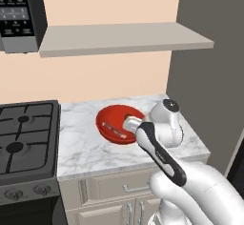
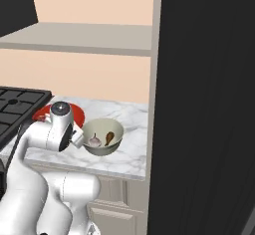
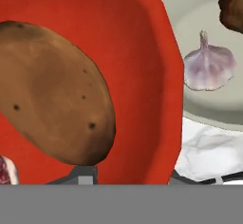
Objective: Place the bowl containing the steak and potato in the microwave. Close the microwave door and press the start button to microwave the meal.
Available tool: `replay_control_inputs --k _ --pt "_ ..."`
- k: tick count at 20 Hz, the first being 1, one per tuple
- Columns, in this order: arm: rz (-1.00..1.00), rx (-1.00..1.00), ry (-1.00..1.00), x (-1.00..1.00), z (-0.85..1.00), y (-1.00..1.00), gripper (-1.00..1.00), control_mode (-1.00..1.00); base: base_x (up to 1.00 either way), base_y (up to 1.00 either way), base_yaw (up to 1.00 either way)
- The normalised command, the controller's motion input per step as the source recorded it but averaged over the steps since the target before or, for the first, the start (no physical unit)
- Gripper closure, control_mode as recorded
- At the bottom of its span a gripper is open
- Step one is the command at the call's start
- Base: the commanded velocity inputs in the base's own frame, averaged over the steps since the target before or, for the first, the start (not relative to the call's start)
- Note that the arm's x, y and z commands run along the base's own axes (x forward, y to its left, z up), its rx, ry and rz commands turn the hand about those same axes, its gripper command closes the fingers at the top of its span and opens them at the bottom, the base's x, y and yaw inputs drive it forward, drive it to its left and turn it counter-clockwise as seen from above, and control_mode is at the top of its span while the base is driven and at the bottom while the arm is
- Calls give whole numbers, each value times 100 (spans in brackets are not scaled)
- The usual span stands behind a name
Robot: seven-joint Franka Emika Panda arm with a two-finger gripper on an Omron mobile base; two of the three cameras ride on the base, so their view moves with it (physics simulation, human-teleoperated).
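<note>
**Gripper set astride the red bowl's rim**

The bowl (image 1: 114, 124) is seen on the marble counter (image 1: 81, 143), just right of the stove (image 1: 26, 138), with the pale grey-green bowl (image 2: 103, 136) close beside it toward 3 o'clock in the right base view. In the hand view the potato (image 3: 52, 95) fills the red interior, and a sliver of the steak (image 3: 4, 171) is caught at 8 o'clock.

The gripper (image 3: 128, 176) is lowered at the bowl's near-right edge. One fingertip (image 3: 83, 174) is placed inside the red wall, under the potato; the other is placed outside it, at about 5 o'clock in that view. The rim thus lies between the fingers, running roughly 12 to 6 across the frame. The fingers are spread across the wall; whether they already press it cannot be told.

The microwave (image 1: 19, 14) is mounted high at 11 o'clock in the left base view, so a lift up and leftward is judged to follow
</note>
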Motion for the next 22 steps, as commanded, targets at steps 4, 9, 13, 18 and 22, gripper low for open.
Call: replay_control_inputs --k 4,9,13,18,22 --pt "-7 0 0 -77 78 -31 100 -100 0 0 0" --pt "-10 0 0 -57 74 -43 100 -100 0 0 0" --pt "-10 0 0 -7 42 -38 100 -100 0 0 0" --pt "-9 0 -3 -21 20 -32 100 -100 0 0 0" --pt "-6 0 -7 -49 13 -34 100 -100 0 0 0"
